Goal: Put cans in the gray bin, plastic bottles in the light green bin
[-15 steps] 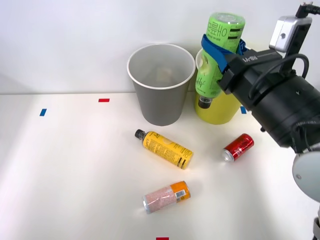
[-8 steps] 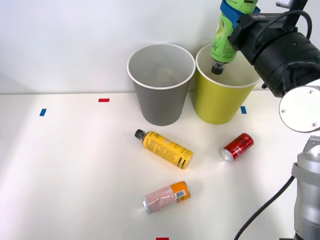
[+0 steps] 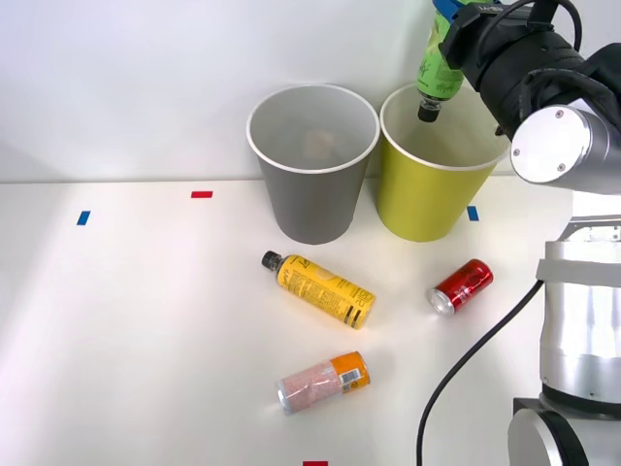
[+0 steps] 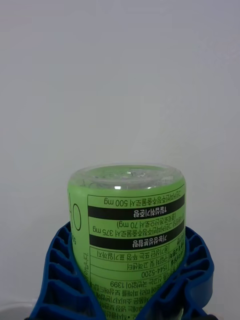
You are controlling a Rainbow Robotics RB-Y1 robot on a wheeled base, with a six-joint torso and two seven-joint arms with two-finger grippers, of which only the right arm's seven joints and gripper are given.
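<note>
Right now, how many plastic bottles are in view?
2: the green bottle hangs cap-down in the right gripper over the light green bin; the yellow bottle lies on the table.

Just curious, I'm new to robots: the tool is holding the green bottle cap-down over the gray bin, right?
Not quite. In the front view the tool holds the green bottle cap-down over the light green bin, not the gray bin beside it.

Light green bin mouth lies open below; gray bin stands touching beside it.
</note>
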